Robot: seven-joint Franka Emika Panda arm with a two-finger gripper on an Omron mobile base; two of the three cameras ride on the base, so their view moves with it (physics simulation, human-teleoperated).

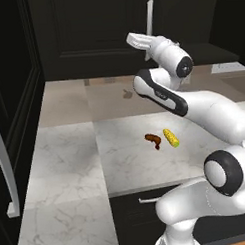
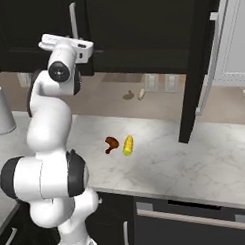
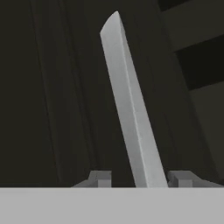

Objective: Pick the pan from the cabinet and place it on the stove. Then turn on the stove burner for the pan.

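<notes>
Left base view
Arm: rises from the lower right, bends up to the top centre of the frame.
Pincer (image 1: 149,37): at the top centre, up against the silver bar handle (image 1: 150,18) of the black cabinet (image 1: 91,30); its fingers are hidden behind the hand.
Desk (image 1: 71,161): pale marble, filling the middle and lower left.
Chicken drumstick: brown, on the desk right of centre, just beside the corn cob (image 1: 171,138), which lies to its right.

Right base view
Pincer (image 2: 74,42): upper left, at the lower end of the silver bar handle (image 2: 73,18) on the cabinet (image 2: 136,29) door.
Open door (image 2: 197,67): dark, seen edge-on at the upper right, reaching down toward the desk (image 2: 206,161).
Chicken drumstick and corn cob (image 2: 128,145): side by side at mid-frame.
White vessel (image 2: 1,109): at the left edge.

Hand view
Bar handle (image 3: 131,113): slants from the top centre down to the bottom, passing between the two grey fingertips (image 3: 99,178).
Pincer state: tips stand either side of the bar, the right one close against it; whether they pinch it I cannot tell.
Pan: cannot tell where it sits; the door ahead is shut.
</notes>
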